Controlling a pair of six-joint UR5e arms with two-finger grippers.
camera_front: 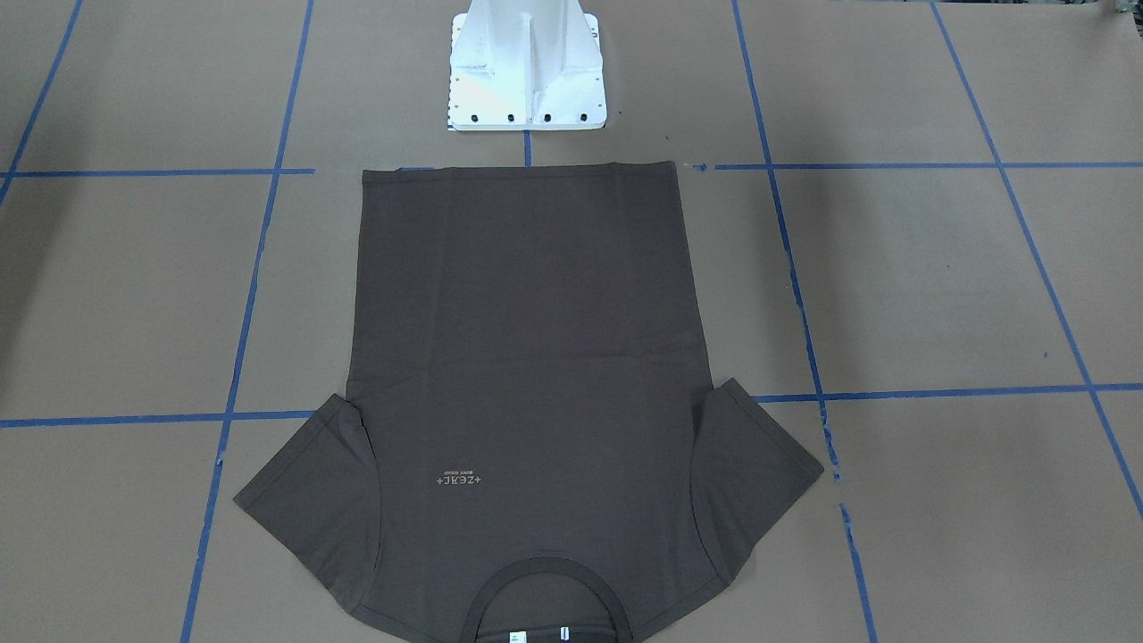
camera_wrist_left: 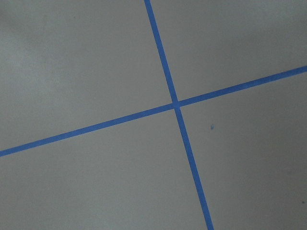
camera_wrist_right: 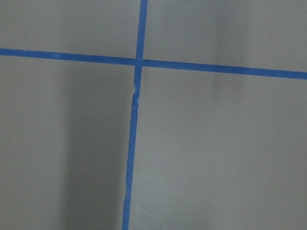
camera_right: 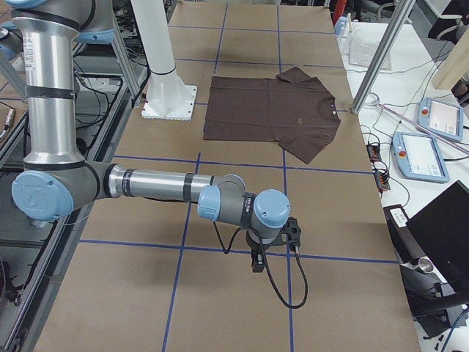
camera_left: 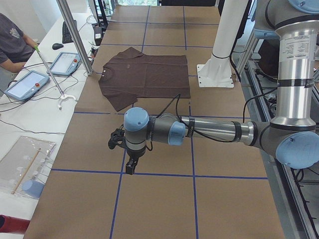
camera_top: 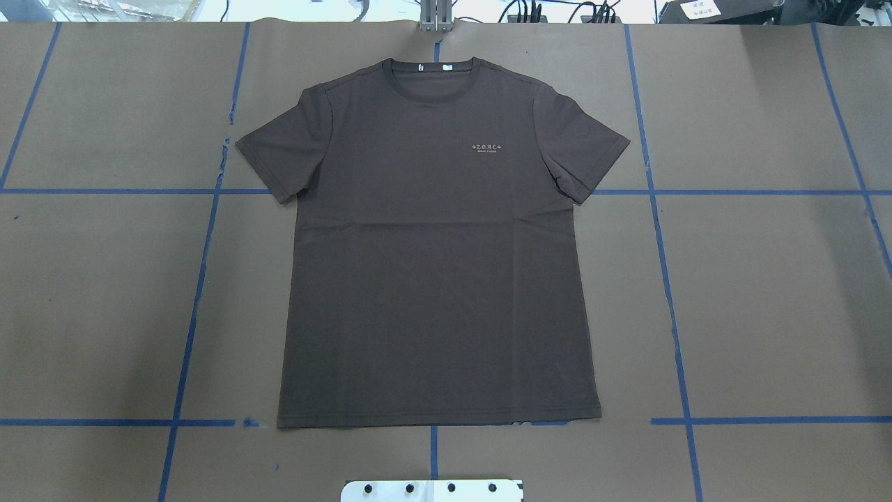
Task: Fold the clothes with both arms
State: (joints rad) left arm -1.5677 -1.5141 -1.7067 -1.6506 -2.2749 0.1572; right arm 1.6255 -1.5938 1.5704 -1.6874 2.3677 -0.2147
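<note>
The dark brown T-shirt point(camera_top: 432, 265) lies flat and spread out, front up, in the middle of the table. Its collar point(camera_top: 432, 73) points away from the robot and both sleeves are out. It also shows in the front-facing view point(camera_front: 527, 339) and far off in both side views point(camera_left: 144, 74) point(camera_right: 267, 110). My left gripper point(camera_left: 130, 167) hangs over bare table well to the shirt's left. My right gripper point(camera_right: 256, 260) hangs over bare table well to its right. Both show only in the side views, so I cannot tell whether they are open or shut. The wrist views show only brown table and blue tape.
The white pedestal base point(camera_front: 527, 71) stands just behind the shirt's hem. Blue tape lines point(camera_top: 662, 265) grid the brown table. A person point(camera_left: 12, 42) sits at a side bench with teach pendants point(camera_left: 27, 84). A metal post point(camera_left: 75, 35) stands near the shirt's collar.
</note>
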